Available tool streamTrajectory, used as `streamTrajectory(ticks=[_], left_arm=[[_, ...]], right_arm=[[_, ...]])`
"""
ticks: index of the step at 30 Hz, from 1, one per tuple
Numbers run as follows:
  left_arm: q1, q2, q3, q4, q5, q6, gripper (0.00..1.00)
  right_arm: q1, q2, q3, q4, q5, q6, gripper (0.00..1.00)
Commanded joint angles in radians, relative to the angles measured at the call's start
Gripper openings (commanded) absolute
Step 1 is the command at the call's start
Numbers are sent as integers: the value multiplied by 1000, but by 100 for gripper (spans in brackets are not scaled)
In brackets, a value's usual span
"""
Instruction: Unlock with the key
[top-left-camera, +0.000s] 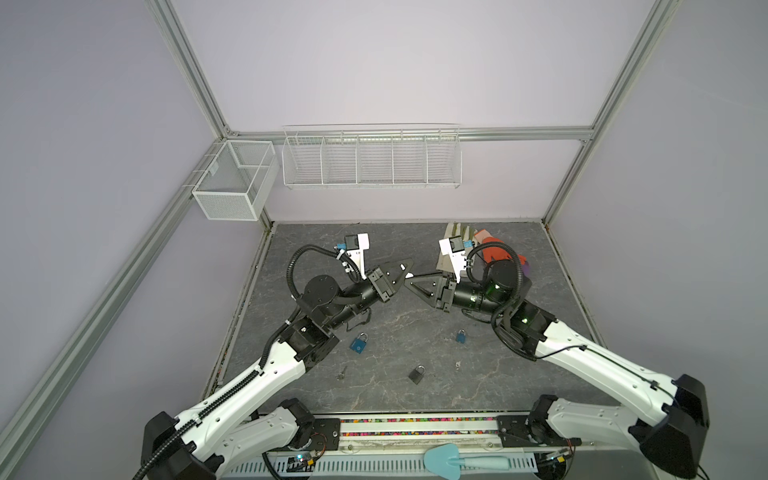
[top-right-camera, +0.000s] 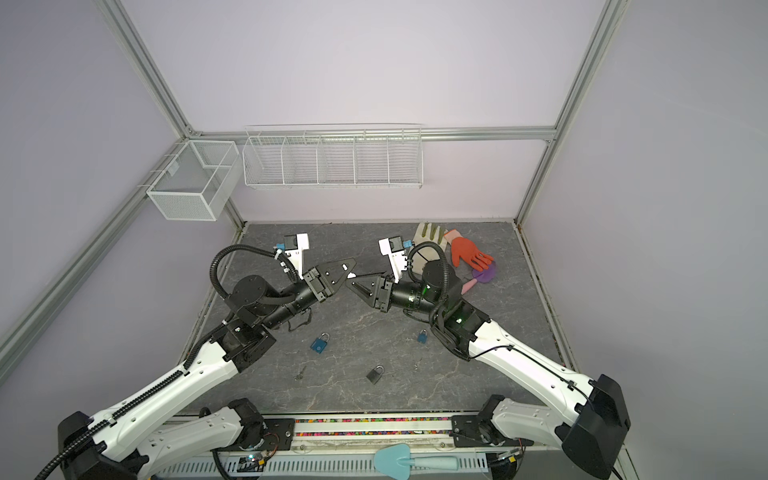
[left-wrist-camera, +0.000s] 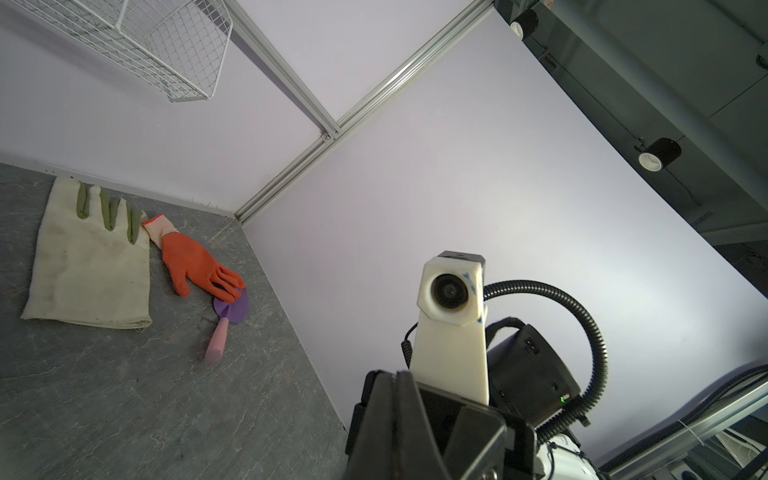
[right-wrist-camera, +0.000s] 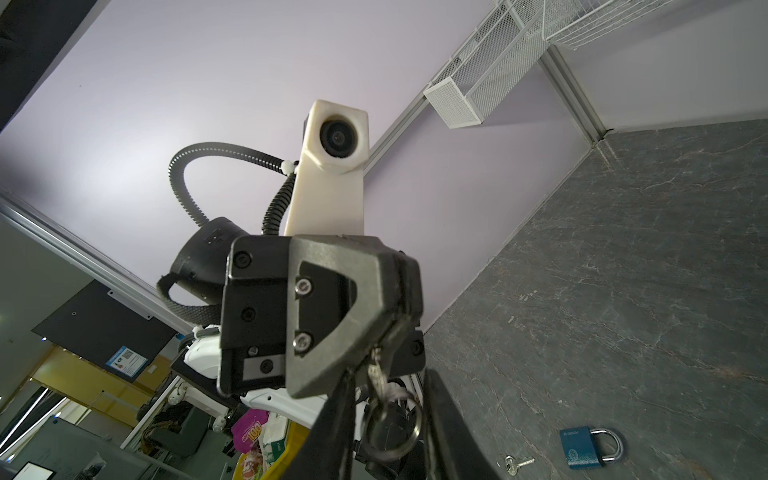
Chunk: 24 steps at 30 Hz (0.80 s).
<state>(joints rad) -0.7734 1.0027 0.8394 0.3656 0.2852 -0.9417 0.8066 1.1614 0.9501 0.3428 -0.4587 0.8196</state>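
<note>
Both grippers meet in mid-air above the middle of the table. My left gripper (top-left-camera: 404, 275) (right-wrist-camera: 390, 332) is shut on a small silver key (right-wrist-camera: 376, 374), whose key ring (right-wrist-camera: 392, 428) hangs below it. The right gripper (top-left-camera: 409, 282) (right-wrist-camera: 390, 374) is open, with one finger on each side of the key and ring. On the table below lie a blue padlock (top-left-camera: 359, 343) (right-wrist-camera: 590, 446), a smaller blue padlock (top-left-camera: 461, 336) and a black padlock (top-left-camera: 417, 374). In the left wrist view the left gripper (left-wrist-camera: 397, 376) shows closed jaws and the key is hidden.
Two loose keys (top-left-camera: 341, 374) (top-left-camera: 458, 365) lie on the table. A cream glove (left-wrist-camera: 89, 257), an orange glove (left-wrist-camera: 191, 264) and a purple trowel (left-wrist-camera: 230, 309) lie at the back right. Wire baskets (top-left-camera: 372, 156) hang on the back wall. A teal trowel (top-left-camera: 449, 457) rests at the front edge.
</note>
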Motion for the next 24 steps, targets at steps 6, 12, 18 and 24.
streamTrajectory(ticks=[6,12,18,24], left_arm=[[-4,-10,28,22,-2,9,0],[-3,-12,35,20,-1,17,0],[-4,-11,35,27,1,17,0],[-4,-24,30,21,-9,30,0]], right_arm=[[-9,-5,21,71,-5,58,26],[-13,4,24,98,-15,91,23],[-13,20,32,99,-27,99,18],[-15,23,32,92,-20,96,14]])
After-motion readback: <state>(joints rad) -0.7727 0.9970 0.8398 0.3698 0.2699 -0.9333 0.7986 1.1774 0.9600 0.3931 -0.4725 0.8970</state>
